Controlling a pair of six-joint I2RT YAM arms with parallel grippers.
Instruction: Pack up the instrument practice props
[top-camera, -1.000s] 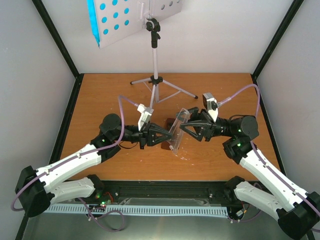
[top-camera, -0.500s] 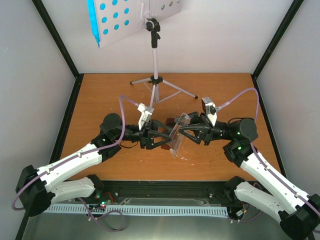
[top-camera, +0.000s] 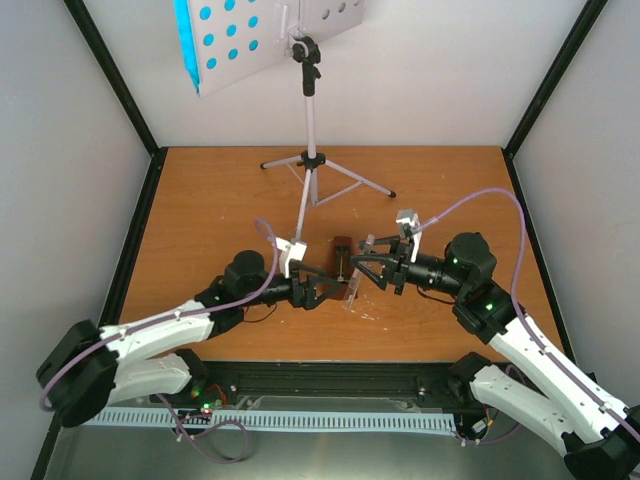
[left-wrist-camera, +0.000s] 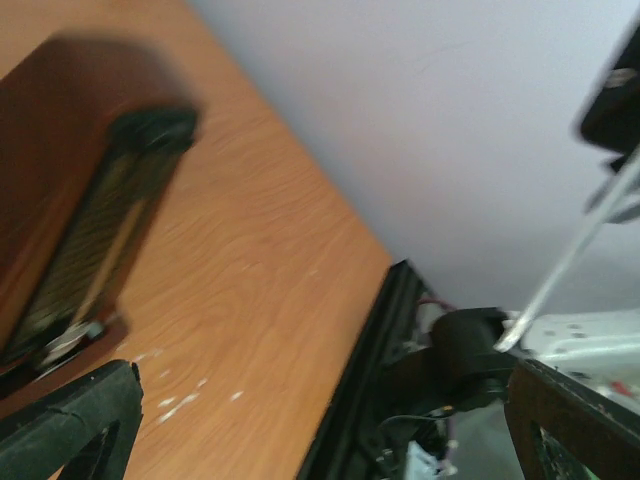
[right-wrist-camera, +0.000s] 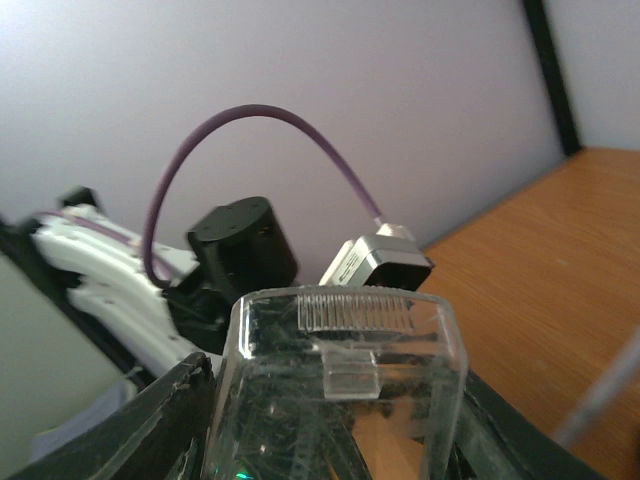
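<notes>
The brown metronome (top-camera: 343, 260) lies on the wooden table (top-camera: 200, 220), out of any grip; in the left wrist view the metronome (left-wrist-camera: 80, 190) fills the upper left. My left gripper (top-camera: 322, 288) stands open just in front of it, and the gap of the left gripper (left-wrist-camera: 320, 430) holds nothing. My right gripper (top-camera: 362, 272) is shut on the clear cover (top-camera: 356, 280), beside the metronome. The clear cover (right-wrist-camera: 340, 390) sits between the right gripper's fingers (right-wrist-camera: 120, 430). At the back stands the white music stand (top-camera: 310, 120), with a blue sheet (top-camera: 183, 35) on its hole-punched desk (top-camera: 240, 40).
The stand's tripod legs (top-camera: 345, 178) spread over the back middle of the table. Black frame posts (top-camera: 115, 80) and white walls close in both sides. A black rail (top-camera: 330, 375) runs along the near edge. Both arms meet at the table's middle.
My left gripper has opened wide and dropped lower toward the table, leaving the metronome lying free. My right gripper has come down with the clear cover.
</notes>
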